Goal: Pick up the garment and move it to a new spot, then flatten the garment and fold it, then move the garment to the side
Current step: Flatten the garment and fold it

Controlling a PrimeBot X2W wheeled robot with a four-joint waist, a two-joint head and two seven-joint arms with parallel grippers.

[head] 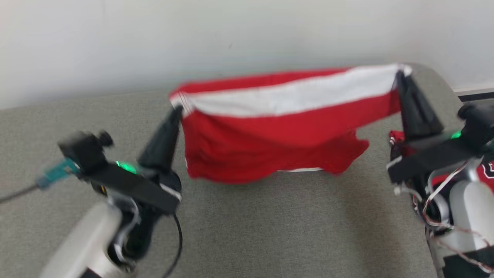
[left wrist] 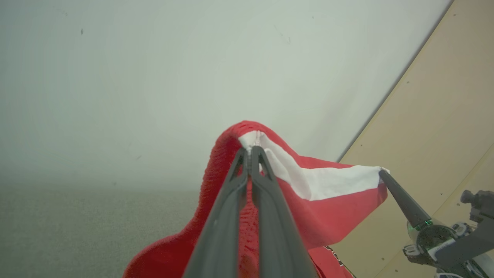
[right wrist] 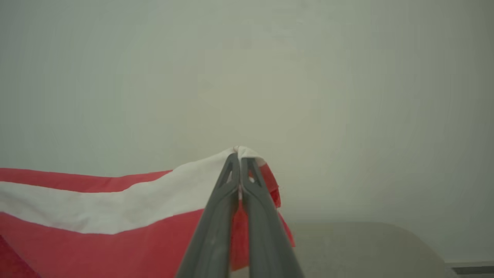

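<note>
A red garment [head: 270, 146] with a broad white band hangs stretched in the air between my two grippers, above the grey padded surface [head: 270, 231]. My left gripper [head: 178, 110] is shut on its left top corner, and my right gripper [head: 399, 75] is shut on its right top corner. The lower part sags and hangs loose near the surface. In the left wrist view the fingers [left wrist: 251, 154] pinch the white-and-red edge [left wrist: 308, 181], with the right gripper's tip [left wrist: 382, 173] holding the far corner. The right wrist view shows the shut gripper [right wrist: 239, 154] pinching the cloth [right wrist: 115, 208].
A pale wall [head: 231, 38] rises right behind the grey surface. The surface's rounded right edge [head: 444, 85] lies close to my right arm. More red cloth with a logo [head: 488, 170] shows by the right arm. A cable [head: 15, 193] trails at the left.
</note>
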